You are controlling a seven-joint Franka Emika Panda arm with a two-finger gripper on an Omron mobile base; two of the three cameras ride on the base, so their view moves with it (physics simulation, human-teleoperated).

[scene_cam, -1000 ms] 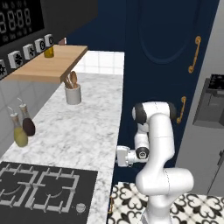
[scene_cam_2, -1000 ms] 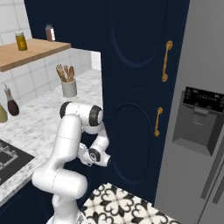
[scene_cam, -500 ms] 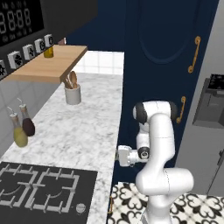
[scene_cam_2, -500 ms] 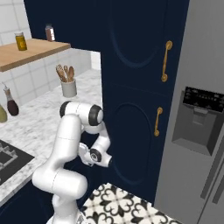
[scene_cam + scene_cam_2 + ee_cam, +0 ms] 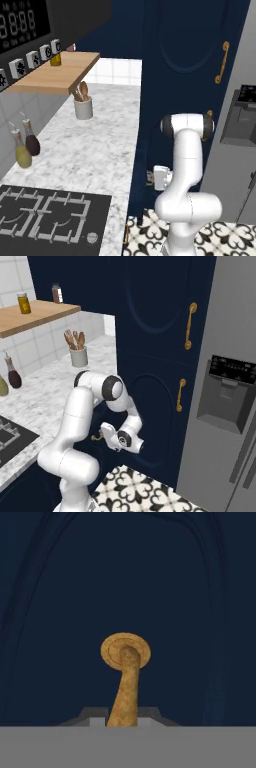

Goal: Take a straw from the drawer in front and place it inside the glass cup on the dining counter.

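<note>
The tall navy cabinet front (image 5: 150, 331) carries two brass door handles (image 5: 189, 326), one above the other, beside a grey refrigerator (image 5: 227, 391) with a dispenser panel. To the left runs a marble worktop (image 5: 95, 150) with a black gas hob (image 5: 45, 220), a grey utensil holder (image 5: 83, 107) and two small bottles (image 5: 26, 146); a wooden shelf (image 5: 55, 74) hangs above it.

The arm folds down low, placing the gripper (image 5: 150, 178) against the navy drawer front (image 5: 128, 587) below the worktop edge. In the hand view, a brass drawer handle (image 5: 126, 677) runs from its round mount on the panel straight down between the two finger tips (image 5: 95, 716). The tips sit close on either side of the handle shaft; contact cannot be confirmed, and it cannot be determined whether the jaws are clamped on it. The drawer front appears pulled partly open.
</note>
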